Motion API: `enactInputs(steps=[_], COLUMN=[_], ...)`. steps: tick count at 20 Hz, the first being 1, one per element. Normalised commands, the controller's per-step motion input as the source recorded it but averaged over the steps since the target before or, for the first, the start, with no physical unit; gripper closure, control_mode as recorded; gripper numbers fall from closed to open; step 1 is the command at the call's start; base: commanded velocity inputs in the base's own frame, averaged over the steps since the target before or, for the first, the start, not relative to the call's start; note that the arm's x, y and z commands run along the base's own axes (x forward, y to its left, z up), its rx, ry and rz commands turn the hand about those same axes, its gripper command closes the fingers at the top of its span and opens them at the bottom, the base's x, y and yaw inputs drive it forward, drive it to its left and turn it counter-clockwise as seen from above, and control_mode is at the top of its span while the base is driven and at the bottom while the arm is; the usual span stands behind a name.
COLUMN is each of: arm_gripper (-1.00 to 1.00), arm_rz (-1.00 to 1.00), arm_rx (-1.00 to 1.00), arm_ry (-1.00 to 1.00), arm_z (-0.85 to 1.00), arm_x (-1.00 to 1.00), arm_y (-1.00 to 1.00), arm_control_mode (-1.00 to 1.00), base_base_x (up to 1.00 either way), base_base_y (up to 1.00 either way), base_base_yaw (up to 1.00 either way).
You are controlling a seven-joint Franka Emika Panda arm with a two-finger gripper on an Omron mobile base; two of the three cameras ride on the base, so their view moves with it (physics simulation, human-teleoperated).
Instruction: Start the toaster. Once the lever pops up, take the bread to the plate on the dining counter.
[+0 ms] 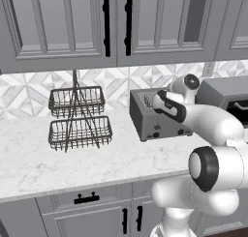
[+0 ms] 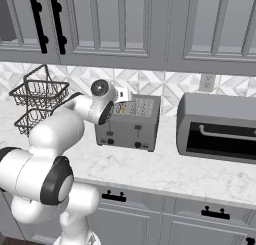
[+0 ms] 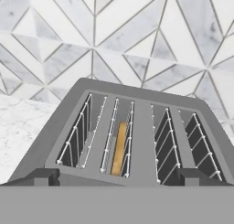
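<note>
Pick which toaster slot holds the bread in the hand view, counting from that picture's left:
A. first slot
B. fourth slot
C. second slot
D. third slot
C: in the hand view the bread stands on edge, sunk in the second slot from the left of the toaster, and the other three slots show bare wire guides.

No legible text, label, brand, number or sign found on the toaster (image 3: 137, 141), the toaster oven (image 2: 217, 126) or the cabinet fronts (image 1: 58, 23).
</note>
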Motion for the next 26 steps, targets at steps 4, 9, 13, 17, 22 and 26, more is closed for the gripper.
enactInputs(steps=[4,9,13,17,22,26], arm_gripper=[-1.00,-1.00,-1.00,-1.00,-1.00,-1.00], arm_rz=[0.00,0.00,0.00,0.00,0.00,0.00], arm_rx=[0.00,0.00,0.00,0.00,0.00,0.00], arm_ry=[0.00,0.00,0.00,0.00,0.00,0.00], arm_z=[0.00,0.00,0.00,0.00,0.00,0.00], arm_x=[0.00,0.00,0.00,0.00,0.00,0.00], arm_y=[0.00,0.00,0.00,0.00,0.00,0.00], arm_control_mode=[-1.00,-1.00,-1.00,-1.00,-1.00,-1.00], base_base_x=[0.00,0.00,0.00,0.00,0.00,0.00], base_base_y=[0.00,0.00,0.00,0.00,0.00,0.00], base_base_yaw=[0.00,0.00,0.00,0.00,0.00,0.00])
